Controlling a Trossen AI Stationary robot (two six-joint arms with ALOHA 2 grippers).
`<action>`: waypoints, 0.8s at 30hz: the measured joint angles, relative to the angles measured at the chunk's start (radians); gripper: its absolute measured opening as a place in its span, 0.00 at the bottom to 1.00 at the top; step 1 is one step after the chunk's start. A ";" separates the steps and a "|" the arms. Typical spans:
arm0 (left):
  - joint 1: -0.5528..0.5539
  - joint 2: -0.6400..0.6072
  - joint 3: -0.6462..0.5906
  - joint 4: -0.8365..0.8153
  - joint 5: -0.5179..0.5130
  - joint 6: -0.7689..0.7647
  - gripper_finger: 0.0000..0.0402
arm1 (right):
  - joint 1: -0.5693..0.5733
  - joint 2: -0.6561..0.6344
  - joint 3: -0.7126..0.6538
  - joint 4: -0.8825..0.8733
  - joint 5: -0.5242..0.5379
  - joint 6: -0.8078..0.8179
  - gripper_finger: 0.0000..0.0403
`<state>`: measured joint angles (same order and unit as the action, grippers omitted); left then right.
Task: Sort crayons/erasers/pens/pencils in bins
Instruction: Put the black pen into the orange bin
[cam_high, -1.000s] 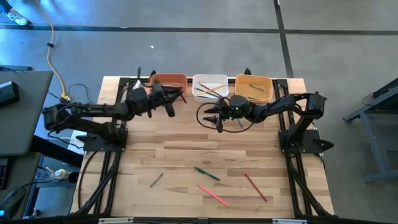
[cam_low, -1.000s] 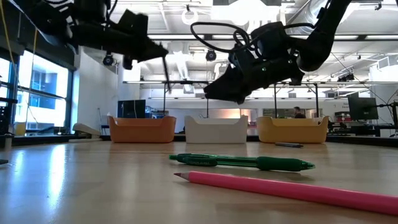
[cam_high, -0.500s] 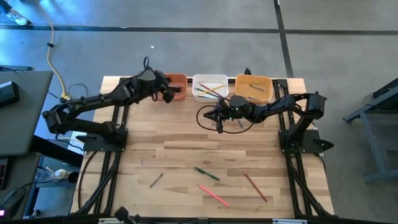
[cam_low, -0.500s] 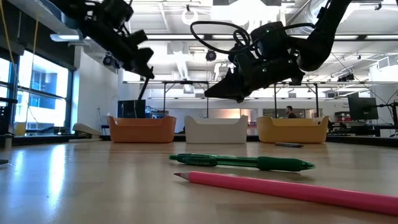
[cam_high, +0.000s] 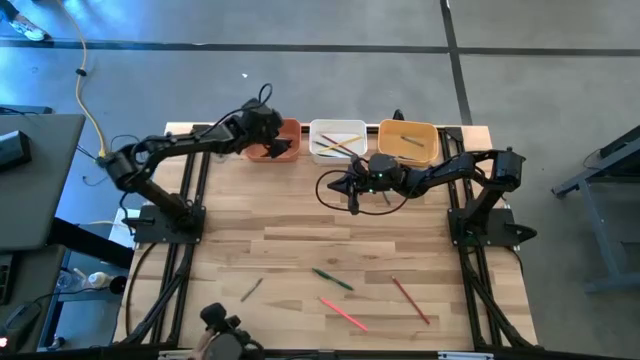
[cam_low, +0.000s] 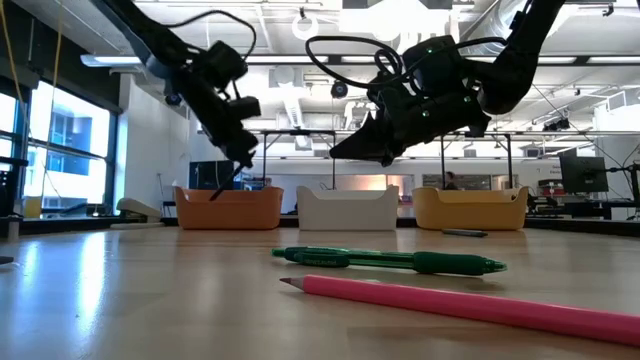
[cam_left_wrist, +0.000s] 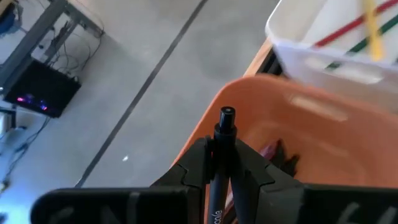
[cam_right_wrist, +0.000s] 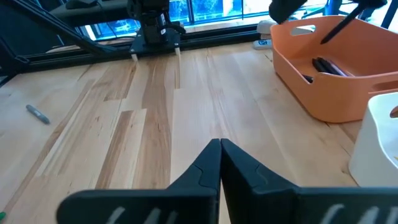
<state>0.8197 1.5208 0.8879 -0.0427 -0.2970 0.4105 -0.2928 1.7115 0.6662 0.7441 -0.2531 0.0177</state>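
The left pincer is clamped on a black pen and hangs over the terracotta bin, with a few dark sticks lying in the bin below it. Just beyond that bin stands the white bin, holding red, green and yellow sticks. The right pincer is pressed fully closed with nothing in it, hovering above bare table just in front of the white bin; the yellow-orange bin sits behind its arm. Well away from both pincers, at the table's opposite edge, lie a green pen and a pink pencil
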 joint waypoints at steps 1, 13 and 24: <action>0.004 0.017 0.010 -0.004 -0.006 0.014 0.07 | 0.000 0.000 0.000 0.000 0.000 0.000 0.00; 0.025 0.135 0.117 -0.157 -0.005 0.072 0.08 | 0.000 0.000 0.000 -0.008 0.000 -0.019 0.00; 0.024 0.193 0.148 -0.221 0.022 0.078 0.10 | 0.000 0.000 0.000 -0.013 0.000 -0.019 0.00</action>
<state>0.8440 1.7136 1.0360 -0.2638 -0.2750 0.4888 -0.2924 1.7115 0.6662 0.7310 -0.2527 -0.0010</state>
